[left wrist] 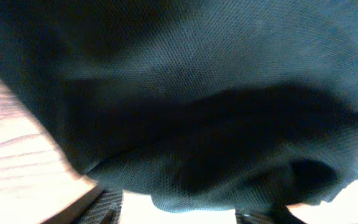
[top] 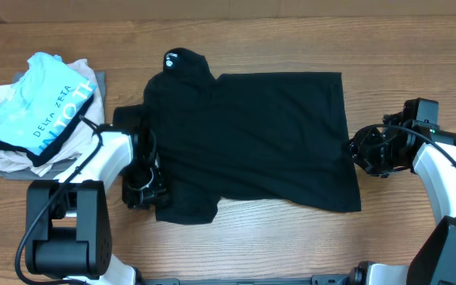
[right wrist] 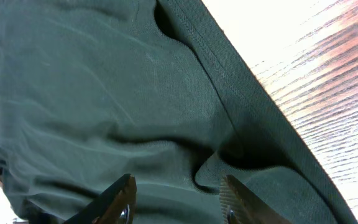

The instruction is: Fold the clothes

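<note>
1. Worktop (top: 291, 245): wood grain, carries every item below.
2. Black shirt (top: 252, 134): spread flat across the middle of the worktop. A sleeve points to the far edge, left of centre, and a straight stitched edge faces the right edge.
3. Left arm (top: 93, 162) and right arm (top: 438, 162): white and black, one at each end of the shirt.
4. Garment pile, far-left corner: light-blue shirt (top: 42, 103) lettered "DELTA ZETA" on top of white and grey garments (top: 6, 154).
5. Right gripper (right wrist: 179, 196): at the shirt's right edge, fingers (right wrist: 120, 196) apart, with a ridge of black cloth lying below them.
6. Left gripper (top: 145, 188): at the shirt's near-left corner. The wrist view is filled with cloth, but the fingers are apart.
7. Sleeve logo (top: 172, 60): small, white.
</note>
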`<state>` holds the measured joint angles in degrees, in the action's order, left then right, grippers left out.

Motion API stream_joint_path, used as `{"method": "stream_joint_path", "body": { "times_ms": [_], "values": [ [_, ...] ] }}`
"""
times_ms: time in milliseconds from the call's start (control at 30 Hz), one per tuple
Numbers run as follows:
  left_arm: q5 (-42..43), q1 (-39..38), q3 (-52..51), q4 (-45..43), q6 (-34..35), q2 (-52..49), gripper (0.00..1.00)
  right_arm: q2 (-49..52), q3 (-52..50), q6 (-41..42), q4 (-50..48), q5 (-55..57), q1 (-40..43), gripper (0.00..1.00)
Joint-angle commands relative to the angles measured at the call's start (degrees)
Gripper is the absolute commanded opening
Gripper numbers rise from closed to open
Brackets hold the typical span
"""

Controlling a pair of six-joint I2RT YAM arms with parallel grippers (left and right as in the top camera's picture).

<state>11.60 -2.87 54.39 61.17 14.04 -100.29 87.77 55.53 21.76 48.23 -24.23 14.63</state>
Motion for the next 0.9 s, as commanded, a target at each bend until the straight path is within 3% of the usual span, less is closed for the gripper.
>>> {"method": "stream_joint_path", "body": {
  "times_ms": [0, 33, 67, 467, 867],
  "values": [
    [3.1, 0.2, -3.3, -0.6, 1.9, 0.8, 0.27, -0.2, 1.1, -0.6, -0.2, -0.7, 0.0, 0.47],
    [3.4, 0.2, -3.7, -0.3, 1.9, 0.8, 0.13, -0.2, 1.1, -0.6, -0.2, -0.7, 0.0, 0.47],
    [3.5, 0.3, -3.7, 0.6, 1.9, 0.8, 0.04, -0.2, 1.1, -0.6, -0.3, -0.7, 0.0, 0.47],
    [7.1, 3.1, 0.0, 19.0, -2.0, 8.8, 0.04, -0.1, 1.1, -0.6, -6.4, 0.2, 0.0, 0.51],
    [1.2, 3.1, 0.0, 27.7, 5.4, 21.8, 0.04, 7.9, 0.2, -0.5, -18.4, 1.8, -1.5, 0.53]
  ]
}}
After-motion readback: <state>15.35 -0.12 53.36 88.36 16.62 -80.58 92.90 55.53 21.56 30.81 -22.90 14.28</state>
